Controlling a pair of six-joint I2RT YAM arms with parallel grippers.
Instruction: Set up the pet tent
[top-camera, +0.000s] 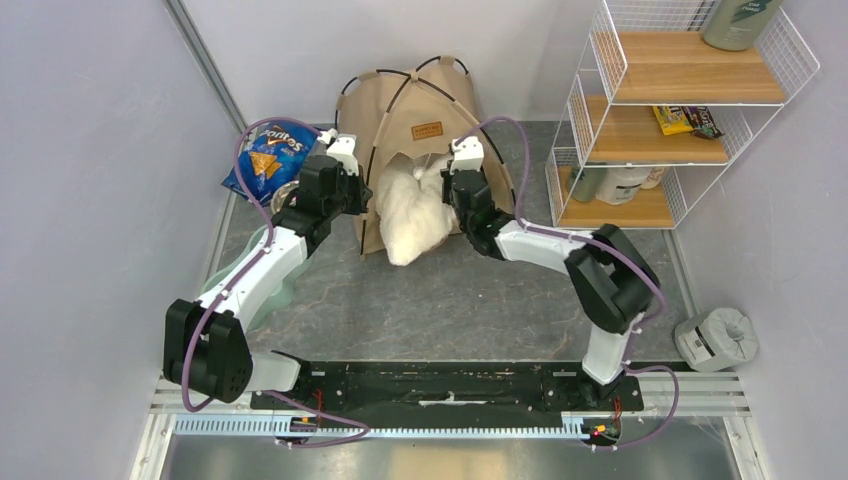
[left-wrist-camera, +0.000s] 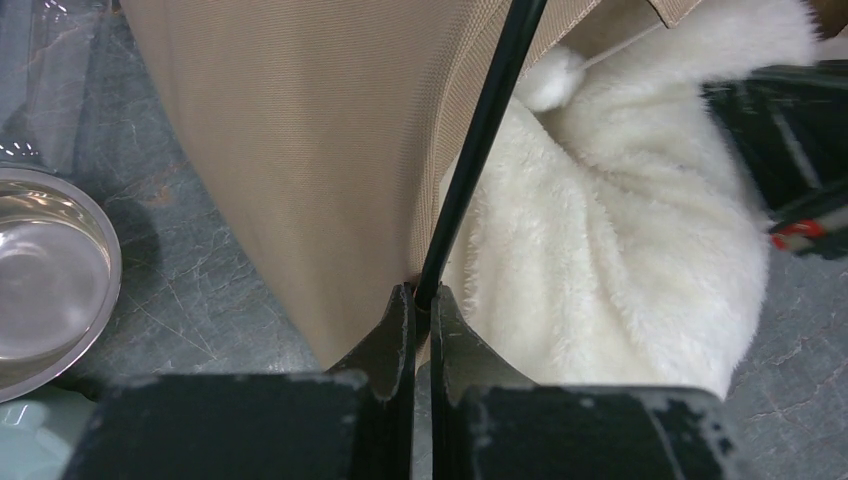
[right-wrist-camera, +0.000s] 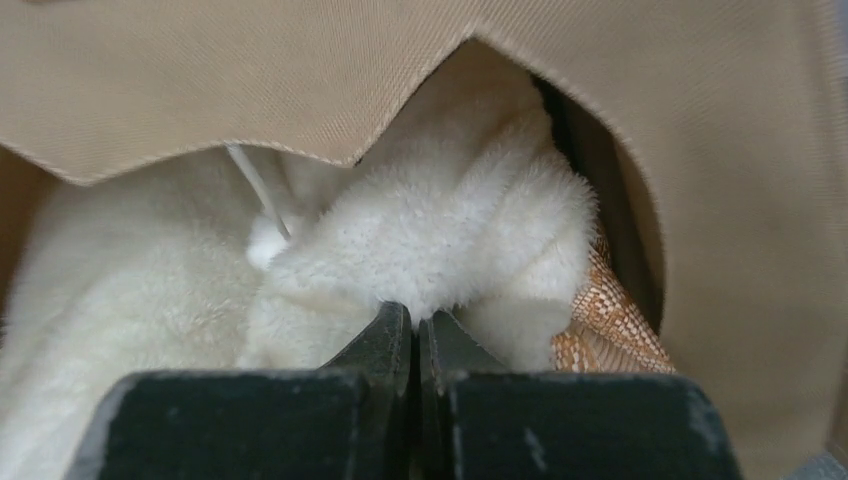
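The tan canvas pet tent (top-camera: 415, 110) stands at the back of the table, its black poles arched over it and a brown label above the doorway. A fluffy white pillow (top-camera: 412, 213) lies half in the doorway and spills toward the front. My left gripper (top-camera: 362, 195) is at the tent's left front corner, shut on a thin black tent pole (left-wrist-camera: 478, 150) beside the tan fabric (left-wrist-camera: 320, 150). My right gripper (top-camera: 447, 180) is at the doorway, shut on a fold of the pillow (right-wrist-camera: 440, 250) under the tent's arched edge (right-wrist-camera: 300, 80).
A blue Doritos bag (top-camera: 268, 155) lies left of the tent. A metal bowl (left-wrist-camera: 45, 270) sits by the left arm. A white wire shelf (top-camera: 665, 110) with wooden boards stands at the right. A white bin stands at the front right.
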